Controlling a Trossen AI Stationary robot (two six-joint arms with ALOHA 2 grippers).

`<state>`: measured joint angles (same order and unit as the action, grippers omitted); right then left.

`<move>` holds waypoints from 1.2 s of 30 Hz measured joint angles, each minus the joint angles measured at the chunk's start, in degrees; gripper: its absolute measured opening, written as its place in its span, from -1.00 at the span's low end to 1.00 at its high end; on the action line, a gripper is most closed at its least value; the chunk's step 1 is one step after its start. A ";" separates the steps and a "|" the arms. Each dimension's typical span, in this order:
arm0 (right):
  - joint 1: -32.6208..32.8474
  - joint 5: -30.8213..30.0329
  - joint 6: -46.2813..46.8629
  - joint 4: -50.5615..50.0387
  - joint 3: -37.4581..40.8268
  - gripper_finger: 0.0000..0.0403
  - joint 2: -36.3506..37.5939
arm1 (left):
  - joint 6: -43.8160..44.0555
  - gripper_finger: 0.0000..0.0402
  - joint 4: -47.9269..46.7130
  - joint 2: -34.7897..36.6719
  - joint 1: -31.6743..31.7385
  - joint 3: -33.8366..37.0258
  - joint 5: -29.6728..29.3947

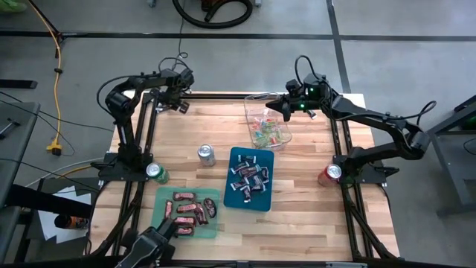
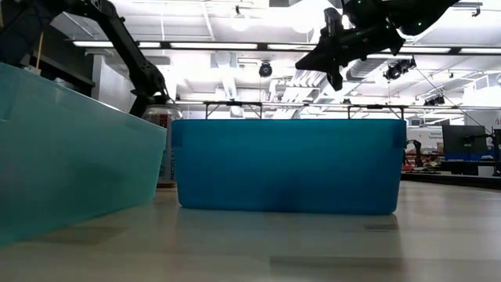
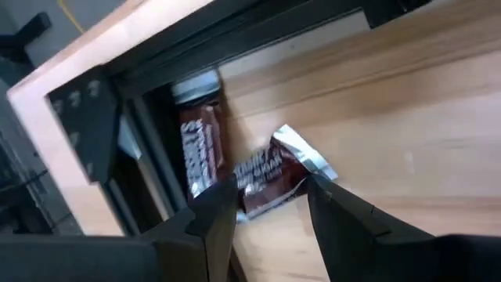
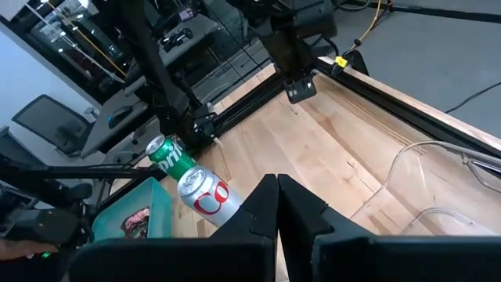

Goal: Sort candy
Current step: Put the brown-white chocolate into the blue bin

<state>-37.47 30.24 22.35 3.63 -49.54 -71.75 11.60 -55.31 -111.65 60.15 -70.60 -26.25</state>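
Note:
At the table's far left corner, two dark red-brown candy bars lie on the wood beside the black frame rail. One bar (image 3: 200, 153) is against the rail and the other (image 3: 270, 174) is just off it. My left gripper (image 3: 270, 200) (image 1: 181, 106) slants down over the second bar, open, with one finger on either side of it. More red-brown bars lie in the green tray (image 1: 165, 195), and dark and silver pieces lie in the blue tray (image 1: 232, 158). My right gripper (image 1: 286, 109) (image 4: 278, 196) hangs shut with nothing in it, above the clear container (image 1: 268, 125) of small bright sweets. My left gripper's fingers (image 3: 219, 205) flank the nearer end of the red-brown bar (image 3: 254, 196), slanting down from above. The bar lies flat on the table. I cannot tell whether the fingers touch it.
A silver can (image 1: 206, 155) stands mid-table, a green can (image 1: 156, 173) by the left arm's base and a red can (image 1: 329, 175) by the right arm's base. Black frame rails (image 1: 223, 95) run along the far and side edges. Bare wood lies at the near right.

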 joint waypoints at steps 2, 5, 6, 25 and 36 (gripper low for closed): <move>0.00 0.00 0.13 0.10 0.00 -1.00 0.01 | -2.23 -0.30 -0.08 -0.59 0.19 -0.01 0.84; 0.00 0.00 0.13 0.10 0.00 -1.00 0.00 | -4.01 -0.31 -0.46 -1.42 0.17 -0.01 0.95; 0.00 0.00 0.09 0.12 0.00 -1.00 0.02 | -4.62 -0.32 -0.54 -1.83 0.14 -0.04 0.94; 0.00 -0.09 -1.84 1.23 0.00 -1.00 0.04 | -14.39 -0.95 -10.96 -2.47 0.34 -9.27 7.03; 0.00 0.06 -1.66 1.34 0.00 -1.00 0.04 | -6.86 -1.00 -15.65 5.66 0.05 -19.79 15.69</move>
<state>-37.47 30.30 20.70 4.97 -49.54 -71.70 4.74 -70.96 -105.98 60.20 -90.39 -10.57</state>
